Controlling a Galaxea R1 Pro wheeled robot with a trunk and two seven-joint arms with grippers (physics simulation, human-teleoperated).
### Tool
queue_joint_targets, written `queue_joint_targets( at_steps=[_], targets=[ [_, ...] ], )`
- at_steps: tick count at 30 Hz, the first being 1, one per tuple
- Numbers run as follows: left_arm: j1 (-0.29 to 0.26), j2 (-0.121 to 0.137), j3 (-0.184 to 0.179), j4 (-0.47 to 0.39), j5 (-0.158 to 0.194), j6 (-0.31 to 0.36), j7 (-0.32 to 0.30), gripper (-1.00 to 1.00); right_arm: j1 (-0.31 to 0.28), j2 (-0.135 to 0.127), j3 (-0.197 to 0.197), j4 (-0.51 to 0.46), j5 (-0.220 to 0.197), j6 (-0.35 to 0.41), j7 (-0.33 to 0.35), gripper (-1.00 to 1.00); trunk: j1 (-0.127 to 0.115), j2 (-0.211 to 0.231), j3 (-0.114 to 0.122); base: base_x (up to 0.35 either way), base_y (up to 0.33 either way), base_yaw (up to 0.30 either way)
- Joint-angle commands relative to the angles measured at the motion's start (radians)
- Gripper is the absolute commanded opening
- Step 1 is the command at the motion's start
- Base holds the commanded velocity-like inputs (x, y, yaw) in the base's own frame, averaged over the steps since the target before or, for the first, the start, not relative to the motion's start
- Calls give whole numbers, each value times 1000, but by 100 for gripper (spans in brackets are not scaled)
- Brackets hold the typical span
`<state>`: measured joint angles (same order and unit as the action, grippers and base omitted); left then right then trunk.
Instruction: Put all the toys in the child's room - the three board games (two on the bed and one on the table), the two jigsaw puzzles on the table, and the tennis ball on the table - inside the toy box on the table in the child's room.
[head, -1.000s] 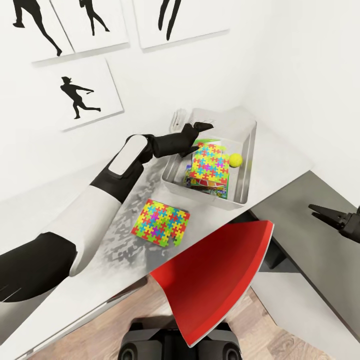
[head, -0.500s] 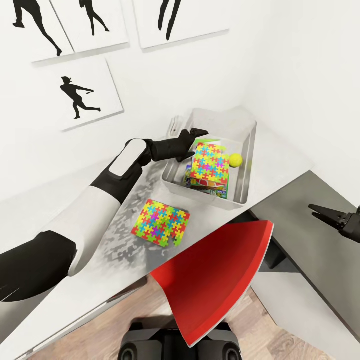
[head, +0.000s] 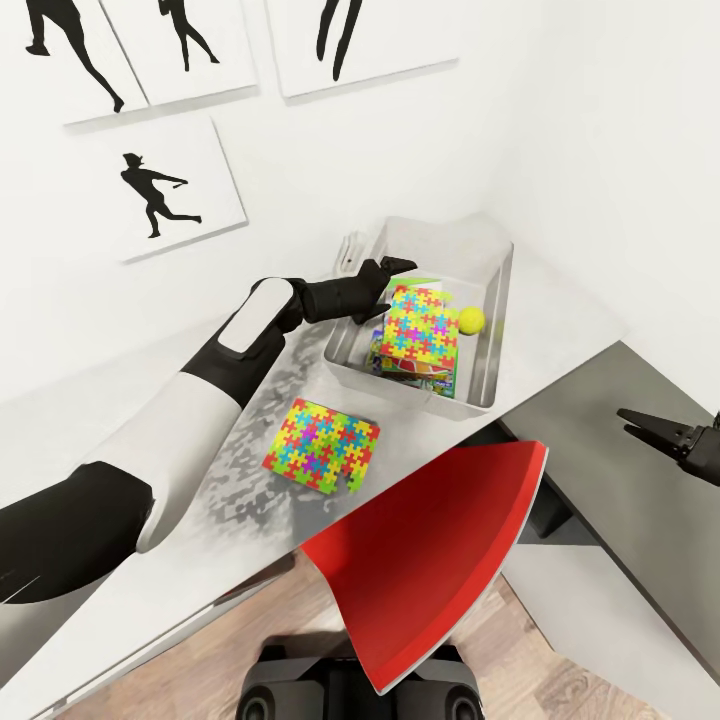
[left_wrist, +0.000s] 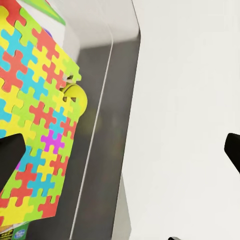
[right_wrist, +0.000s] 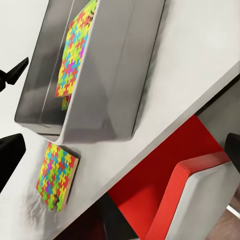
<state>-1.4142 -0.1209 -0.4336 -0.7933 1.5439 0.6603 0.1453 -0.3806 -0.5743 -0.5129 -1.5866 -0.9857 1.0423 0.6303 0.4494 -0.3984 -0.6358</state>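
On the grey bench (head: 120, 420), the left hand (head: 385, 288) hangs with its fingers spread and nothing between them, at the near-left rim of the toy box (head: 497, 330). Just this side of the box, a jigsaw puzzle (head: 322, 444) lies flat on the bench, not boxed yet. Inside the box, a second puzzle (head: 420, 328) rests on top of a board game (head: 425, 372), with the tennis ball (head: 471, 320) beside it. Below sits a red chair (head: 430, 555). Far right, the right hand (head: 652, 431) idles off the bench, released, holding nothing. Judging by this, one puzzle is freshly deposited; the next move calls for the left hand to swing back and down to the loose puzzle and catch its thin edge.
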Motion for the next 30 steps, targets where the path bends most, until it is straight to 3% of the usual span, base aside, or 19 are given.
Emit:
queue_joint_targets(
  at_steps=[1,13,20,30],
  targets=[
    [-1,0,-1,-1,11,1,9,100,-1,0,-1,0,5,5,7,100,1,-2,-1,0,0,0],
    [-12,-3,-2,10,10,2,9,100,3,-3,-8,-6,5,5,11,100,1,-2,-1,0,0,0],
    [-32,0,-3,18,1,9,48,100,25,-10,-24,-21,3,5,-4,100,1,-2,-1,0,0,0],
    [-29,3,-3,-11,-3,11,59,100,33,-12,-27,-26,3,5,-9,100,1,-2,-1,0,0,0]
  ],
)
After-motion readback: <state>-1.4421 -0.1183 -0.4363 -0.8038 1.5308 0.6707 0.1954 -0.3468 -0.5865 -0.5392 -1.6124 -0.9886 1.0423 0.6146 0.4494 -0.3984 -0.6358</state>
